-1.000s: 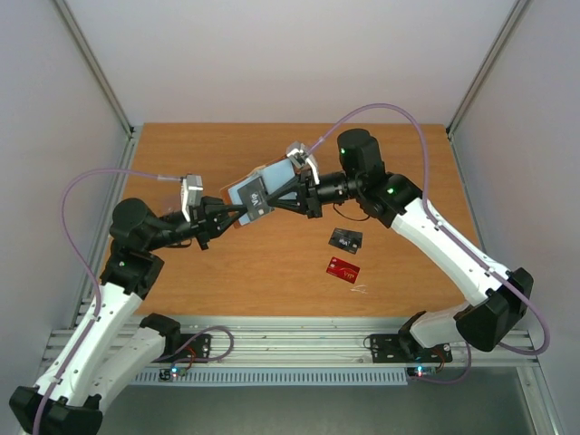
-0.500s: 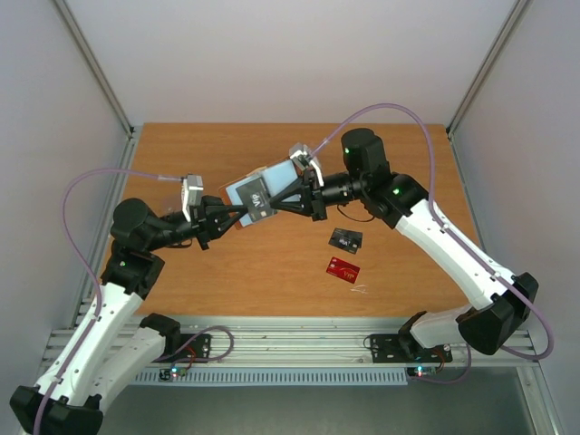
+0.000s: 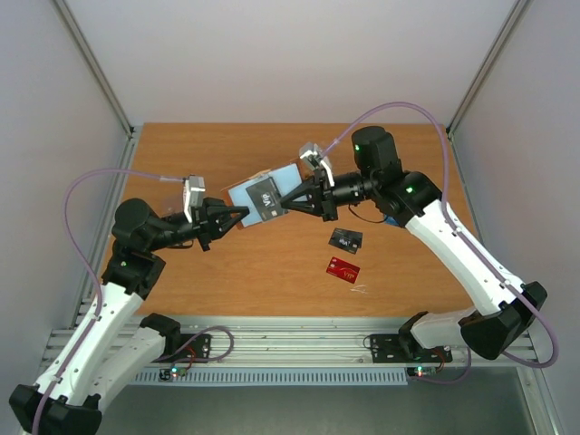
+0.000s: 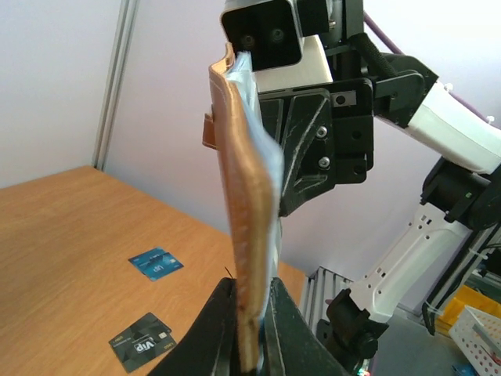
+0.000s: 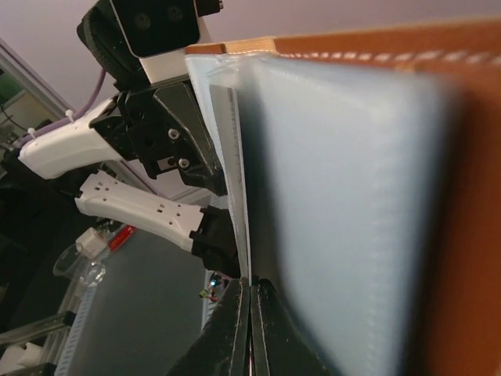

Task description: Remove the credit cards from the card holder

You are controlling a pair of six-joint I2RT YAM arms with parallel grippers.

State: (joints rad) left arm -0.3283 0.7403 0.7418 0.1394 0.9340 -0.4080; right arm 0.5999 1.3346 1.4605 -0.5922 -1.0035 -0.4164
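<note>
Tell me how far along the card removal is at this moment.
Done: a dark card and a red card lie on the table. In hand: the wallet is held in the air, with the left gripper shut on its edge and the right gripper shut on a dark card. Left: that dark card sits against the wallet's pale inside, not yet out.

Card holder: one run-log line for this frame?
card holder: open, off table | left gripper: shut on its edge | right gripper: shut on black card | at holder: black card | on table: dark card, red card
</note>
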